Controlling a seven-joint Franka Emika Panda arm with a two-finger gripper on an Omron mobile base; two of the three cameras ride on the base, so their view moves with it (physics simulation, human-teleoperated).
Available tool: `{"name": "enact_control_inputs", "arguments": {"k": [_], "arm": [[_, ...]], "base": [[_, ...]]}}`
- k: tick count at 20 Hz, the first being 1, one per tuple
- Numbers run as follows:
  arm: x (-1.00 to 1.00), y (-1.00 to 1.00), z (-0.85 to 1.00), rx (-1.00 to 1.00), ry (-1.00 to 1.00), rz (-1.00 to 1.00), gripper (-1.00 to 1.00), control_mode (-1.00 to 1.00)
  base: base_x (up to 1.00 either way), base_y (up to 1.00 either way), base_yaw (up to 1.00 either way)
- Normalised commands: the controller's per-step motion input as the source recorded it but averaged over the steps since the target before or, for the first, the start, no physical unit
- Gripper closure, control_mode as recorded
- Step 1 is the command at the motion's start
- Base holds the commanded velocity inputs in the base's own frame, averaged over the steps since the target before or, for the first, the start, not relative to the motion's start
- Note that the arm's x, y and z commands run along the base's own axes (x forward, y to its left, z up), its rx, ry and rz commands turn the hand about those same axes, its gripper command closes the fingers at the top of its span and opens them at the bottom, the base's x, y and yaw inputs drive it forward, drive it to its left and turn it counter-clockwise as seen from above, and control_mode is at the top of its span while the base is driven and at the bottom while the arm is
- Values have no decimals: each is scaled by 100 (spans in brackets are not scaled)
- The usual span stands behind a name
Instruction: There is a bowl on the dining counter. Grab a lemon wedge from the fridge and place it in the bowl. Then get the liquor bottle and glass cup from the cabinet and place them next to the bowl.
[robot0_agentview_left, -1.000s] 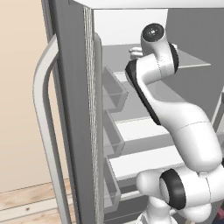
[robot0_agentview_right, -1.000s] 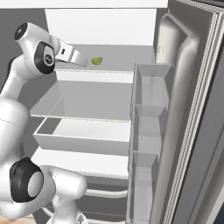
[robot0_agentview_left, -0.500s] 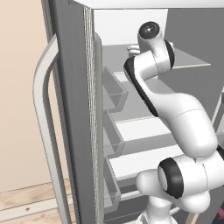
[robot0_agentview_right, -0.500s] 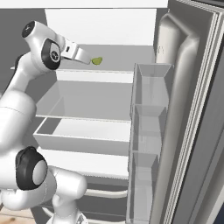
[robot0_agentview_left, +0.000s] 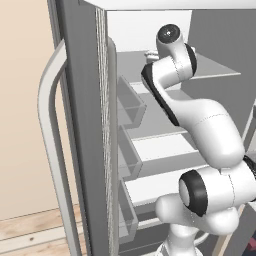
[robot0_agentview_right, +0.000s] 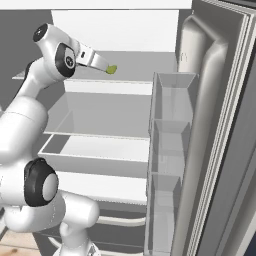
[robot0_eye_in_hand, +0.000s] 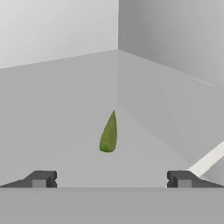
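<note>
The fridge (robot0_agentview_right: 125, 107) stands open with white-grey shelves inside. A small yellow-green lemon wedge (robot0_agentview_right: 111, 69) lies on the top shelf, and in the hand view the lemon wedge (robot0_eye_in_hand: 108, 133) sits just ahead, centred between the fingertips. My gripper (robot0_agentview_right: 103, 66) reaches over that shelf from the left, its tip close to the wedge and apart from it. The gripper (robot0_eye_in_hand: 111, 179) is open, and its fingertips (robot0_eye_in_hand: 41, 179) hold nothing. The bowl, dining counter, liquor bottle, glass cup and cabinet are out of view.
The right fridge door (robot0_agentview_right: 215, 125) is swung open with clear bins (robot0_agentview_right: 167, 150) stacked on its inside. The left door (robot0_agentview_left: 82, 125) with its pale curved handle (robot0_agentview_left: 52, 150) stands at my left. Lower shelves and a drawer (robot0_agentview_right: 100, 150) lie beneath the arm.
The arm has stretched further into the fridge along the top shelf, bringing the open gripper closer to the lemon wedge. The wedge has not moved.
</note>
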Motion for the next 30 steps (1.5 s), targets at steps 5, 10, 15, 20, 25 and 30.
{"name": "enact_control_inputs", "arguments": {"k": [5, 10, 15, 20, 25, 30], "arm": [[31, 0, -2, 0, 0, 0, -100, -100], [20, -6, -7, 0, 0, -1, -100, -100], [7, -13, -2, 6, 0, -10, -100, -100], [7, -12, -5, 3, 1, -6, -100, -100], [1, 0, -16, 0, 3, -3, -100, -100], [0, 0, -10, 0, 4, -1, -100, -100]], "base": [[0, 0, 0], [0, 0, 0], [0, 0, 0], [0, 0, 0], [0, 0, 0], [0, 0, 0]]}}
